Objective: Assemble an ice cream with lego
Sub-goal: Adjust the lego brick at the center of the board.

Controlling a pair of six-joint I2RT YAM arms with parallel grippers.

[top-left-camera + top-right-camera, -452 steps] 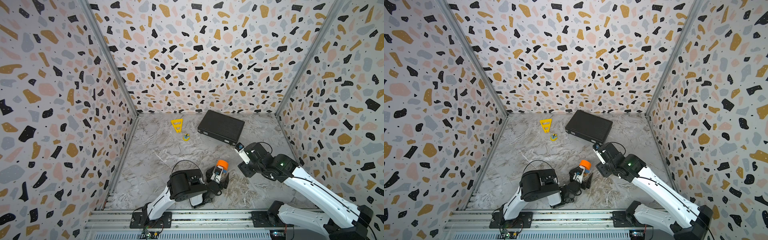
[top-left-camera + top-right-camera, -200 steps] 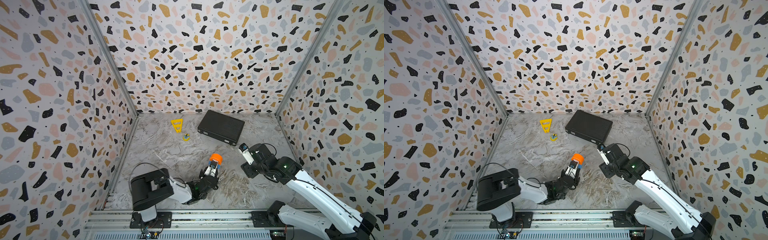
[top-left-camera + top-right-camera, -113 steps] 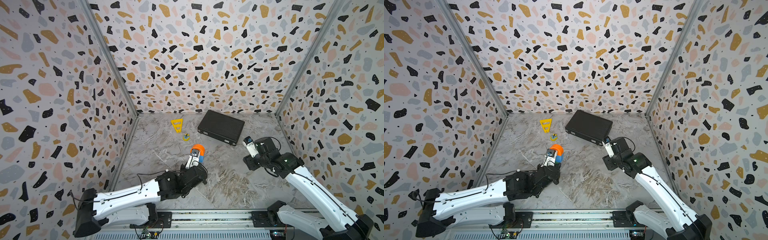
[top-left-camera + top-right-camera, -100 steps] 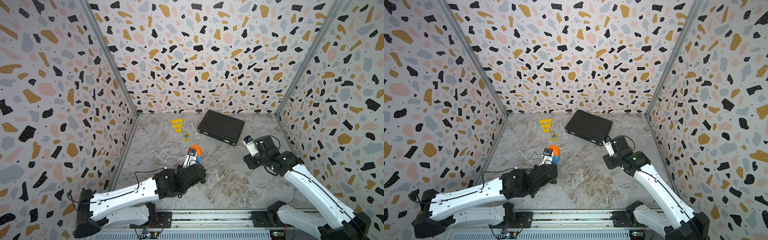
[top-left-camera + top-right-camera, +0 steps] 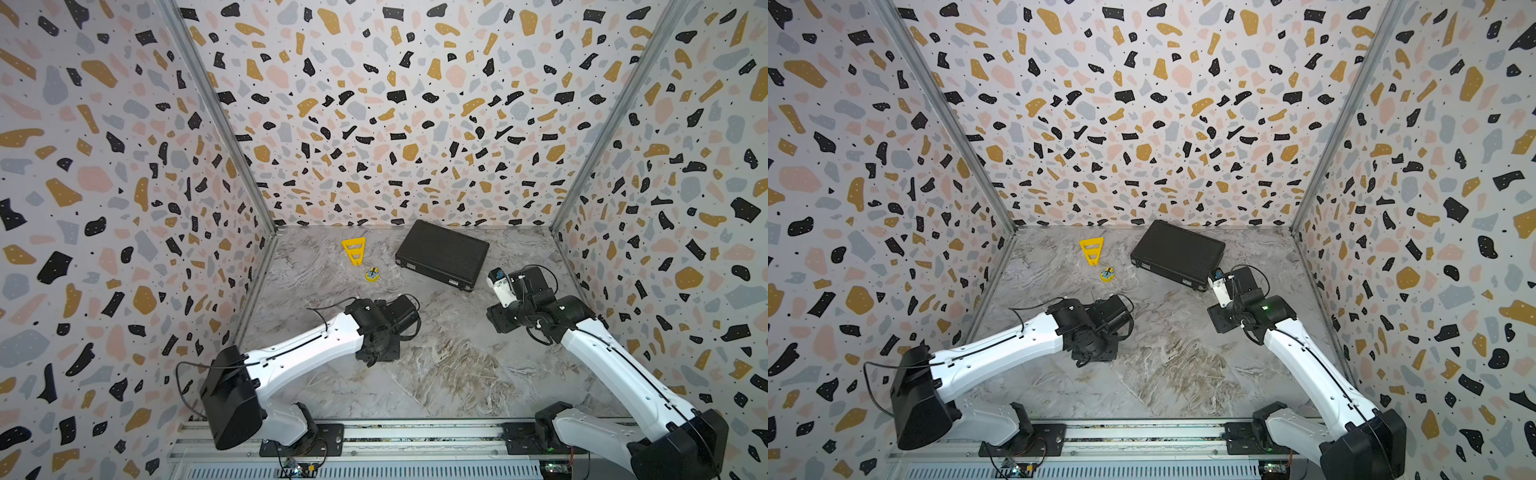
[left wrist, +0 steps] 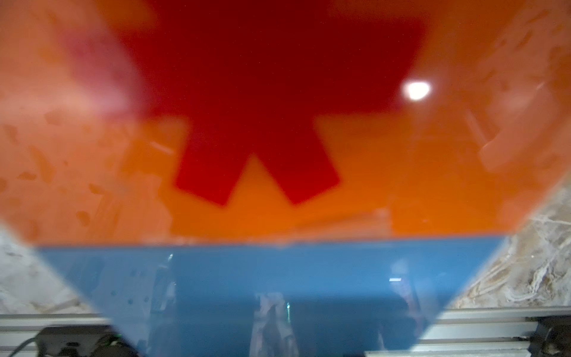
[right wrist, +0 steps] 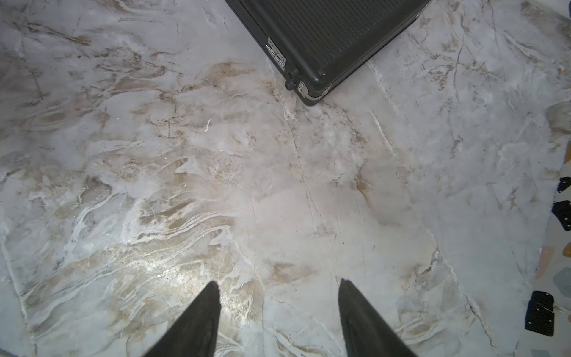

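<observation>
Clamping shut, the left gripper (image 5: 380, 352) holds the ice cream (image 6: 278, 216), its orange dome (image 6: 401, 185) and blue brick (image 6: 278, 278) close against the wrist camera. The right gripper (image 7: 278, 286) stands half open with nothing between its 2 fingers (image 7: 200, 318), marble table (image 7: 216, 185) beneath and a black case (image 7: 324, 37) just ahead.

Case (image 5: 442, 253) back centre on table (image 5: 449, 374); triangle (image 5: 354, 250) left of it, round piece (image 5: 372, 274) just before triangle. Ice cream (image 6: 355, 197) at left arm's (image 5: 307, 353) wrist, mid-table.

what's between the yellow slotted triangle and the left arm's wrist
The small yellow round piece, lying apart from both the yellow slotted triangle and the left arm's wrist. Both top views show it.
</observation>
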